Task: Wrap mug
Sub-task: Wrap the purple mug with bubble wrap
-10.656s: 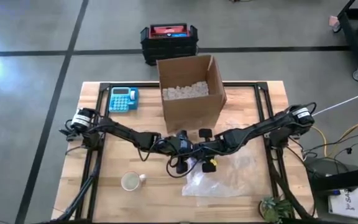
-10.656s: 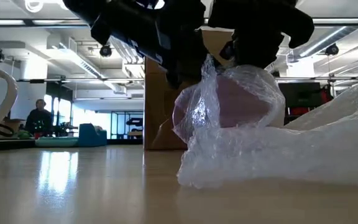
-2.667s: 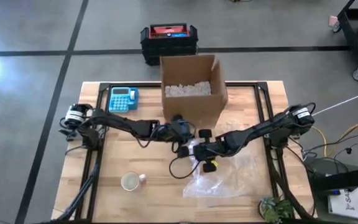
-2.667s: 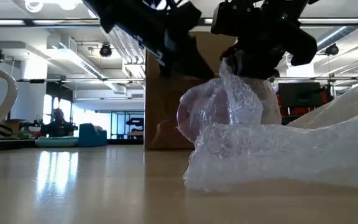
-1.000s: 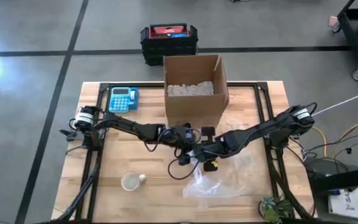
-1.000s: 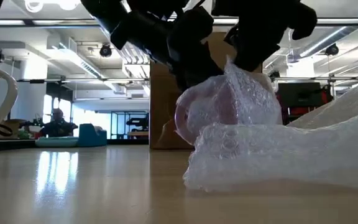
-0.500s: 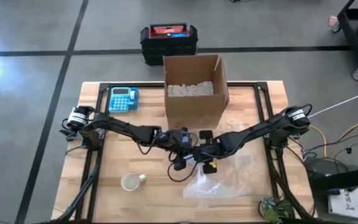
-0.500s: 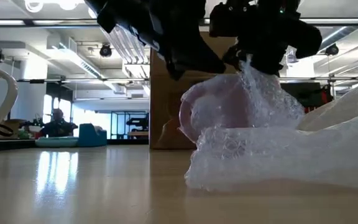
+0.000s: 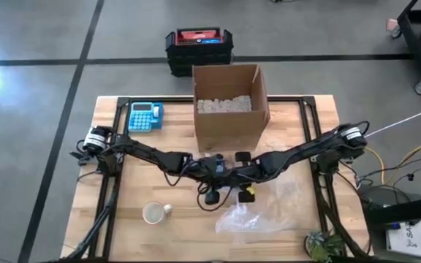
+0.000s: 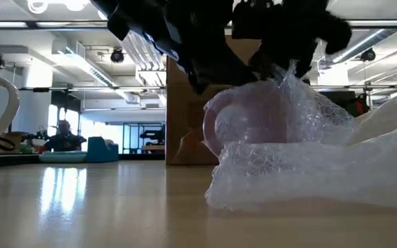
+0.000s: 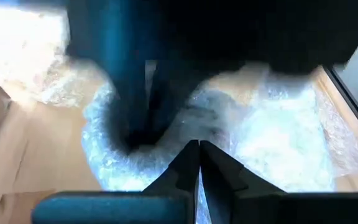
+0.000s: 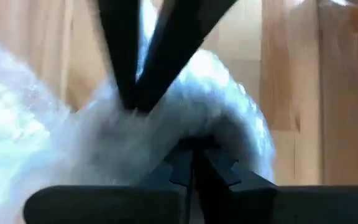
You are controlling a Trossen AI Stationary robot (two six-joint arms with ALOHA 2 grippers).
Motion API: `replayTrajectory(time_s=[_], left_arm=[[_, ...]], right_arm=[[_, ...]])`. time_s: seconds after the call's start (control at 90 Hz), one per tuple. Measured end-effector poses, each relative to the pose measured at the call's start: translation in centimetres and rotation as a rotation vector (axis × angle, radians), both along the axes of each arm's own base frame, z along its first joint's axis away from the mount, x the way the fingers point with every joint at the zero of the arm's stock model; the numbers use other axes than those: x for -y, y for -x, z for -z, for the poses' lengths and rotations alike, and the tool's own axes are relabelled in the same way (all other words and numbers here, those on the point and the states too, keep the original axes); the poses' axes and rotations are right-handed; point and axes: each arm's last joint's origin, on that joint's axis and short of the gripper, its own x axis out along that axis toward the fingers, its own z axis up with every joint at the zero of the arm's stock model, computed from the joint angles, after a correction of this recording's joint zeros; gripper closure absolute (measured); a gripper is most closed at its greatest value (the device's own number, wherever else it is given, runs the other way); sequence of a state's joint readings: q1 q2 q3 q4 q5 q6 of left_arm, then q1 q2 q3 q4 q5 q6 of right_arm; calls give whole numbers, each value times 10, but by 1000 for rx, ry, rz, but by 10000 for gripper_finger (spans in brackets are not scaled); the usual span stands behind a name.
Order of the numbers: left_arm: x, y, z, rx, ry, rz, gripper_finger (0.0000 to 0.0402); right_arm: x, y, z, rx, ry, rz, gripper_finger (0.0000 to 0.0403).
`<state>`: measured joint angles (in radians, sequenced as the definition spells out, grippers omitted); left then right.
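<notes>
At table centre, I have the left gripper (image 9: 212, 169) pinched shut on nothing, just beside the pink mug (image 10: 243, 127), which lies half under the bubble wrap (image 10: 309, 172). My right gripper (image 9: 237, 177) clamps the wrap's raised edge. Risk, in my judgement: pulling further drags the mug or lets the sheet slip free.

two mugs (image 9: 154, 212), one box (image 9: 230, 107), one calculator (image 9: 145, 116)
</notes>
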<state>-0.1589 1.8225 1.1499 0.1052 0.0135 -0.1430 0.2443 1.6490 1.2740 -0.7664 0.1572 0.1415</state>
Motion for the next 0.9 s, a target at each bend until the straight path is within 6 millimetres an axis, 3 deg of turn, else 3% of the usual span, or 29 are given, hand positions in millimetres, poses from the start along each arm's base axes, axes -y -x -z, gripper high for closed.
replayTrajectory(time_s=[0.111,0.256,0.589,0.9], left_arm=[[0,0,0,3,0,-1,402],[0,0,0,4,-1,0,402],[-1,0,0,3,0,-6,402],[-1,0,0,4,-3,-6,402]], right_arm=[[0,6,-28,8,-57,1,403],[-6,7,-35,-6,-215,-47,403],[-7,-4,23,-106,-93,-23,403],[-6,-13,43,-117,-30,-3,403]])
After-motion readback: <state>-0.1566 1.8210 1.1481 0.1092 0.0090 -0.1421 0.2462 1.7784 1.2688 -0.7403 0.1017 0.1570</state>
